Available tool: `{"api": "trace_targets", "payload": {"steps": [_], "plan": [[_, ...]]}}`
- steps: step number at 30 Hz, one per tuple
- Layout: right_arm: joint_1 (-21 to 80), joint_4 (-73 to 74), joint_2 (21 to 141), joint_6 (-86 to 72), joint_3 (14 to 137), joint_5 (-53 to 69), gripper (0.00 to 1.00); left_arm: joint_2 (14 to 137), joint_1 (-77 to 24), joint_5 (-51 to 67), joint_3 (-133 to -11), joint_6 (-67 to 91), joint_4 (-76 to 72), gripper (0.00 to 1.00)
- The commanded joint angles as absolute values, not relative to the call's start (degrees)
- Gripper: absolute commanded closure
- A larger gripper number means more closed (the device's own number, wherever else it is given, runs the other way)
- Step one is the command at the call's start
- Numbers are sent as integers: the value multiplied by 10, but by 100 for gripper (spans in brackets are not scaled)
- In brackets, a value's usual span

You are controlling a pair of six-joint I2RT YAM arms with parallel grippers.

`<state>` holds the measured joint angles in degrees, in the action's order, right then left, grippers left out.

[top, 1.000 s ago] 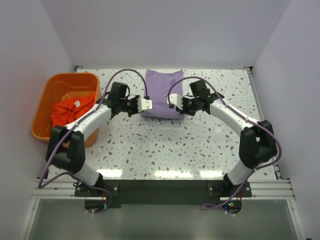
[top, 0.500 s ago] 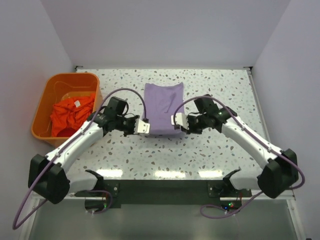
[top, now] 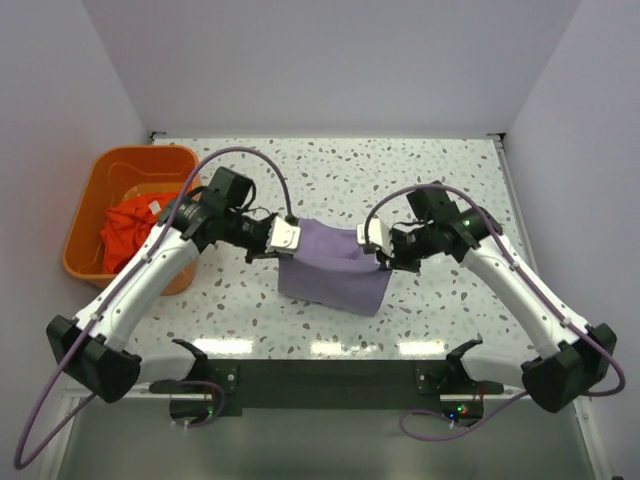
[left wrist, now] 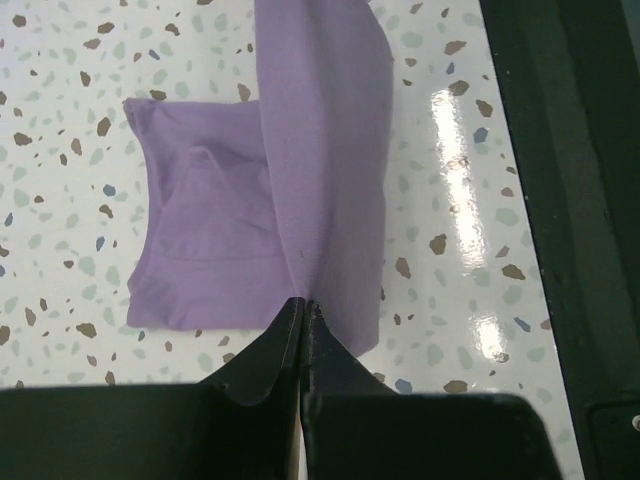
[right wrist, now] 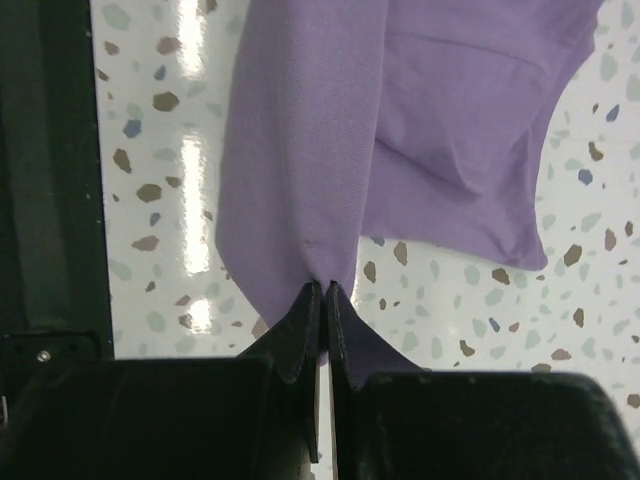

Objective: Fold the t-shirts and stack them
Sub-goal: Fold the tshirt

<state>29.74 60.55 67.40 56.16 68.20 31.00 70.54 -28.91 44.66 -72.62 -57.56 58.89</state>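
Looking up from the bottom of the top view, I count two arms, two t-shirts and one basket. Just above the arm bases, in the centre of the frame, the lavender t-shirt (top: pixel 333 275) hangs as a folded sheet between my two pincers. Its upper edge is stretched straight and its lower part meets the speckled table (top: pixel 460 180). The left gripper (top: pixel 284 238) has its fingers pressed together on the shirt's upper left corner. The right gripper (top: pixel 376 242) pinches the upper right corner the same way. Both wrist views agree: purple cloth bunches into the closed fingertips, and more of the shirt lies on the table beyond. Farther off, at the upper left, the orange-red t-shirt (top: pixel 135 225) lies crumpled in the orange plastic basket (top: pixel 82 225). My left arm crosses in front of the basket's right side.
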Motion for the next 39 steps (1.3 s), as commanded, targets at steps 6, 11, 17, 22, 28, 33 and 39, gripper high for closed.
{"api": "trace_targets", "payload": {"steps": [6, 11, 17, 22, 28, 33, 39], "plan": [[217, 639, 822, 652, 780, 345, 100, 854, -236, 451, -830, -620, 582, 100], [204, 635, 874, 671, 814, 348, 100, 939, -205, 457, -885, -664, 587, 100], [178, 643, 962, 691, 887, 356, 100, 1033, -185, 469, -988, -697, 620, 100], [164, 659, 1030, 704, 958, 360, 100, 1100, -173, 468, -1049, -715, 630, 100], [157, 666, 1112, 708, 1024, 359, 100, 1171, -163, 467, -1114, -715, 621, 100], [152, 688, 1152, 721, 1063, 357, 100, 1201, -163, 469, -1134, -723, 600, 100], [146, 689, 1162, 723, 1071, 349, 100, 1224, -163, 475, -1138, -727, 570, 100]]}}
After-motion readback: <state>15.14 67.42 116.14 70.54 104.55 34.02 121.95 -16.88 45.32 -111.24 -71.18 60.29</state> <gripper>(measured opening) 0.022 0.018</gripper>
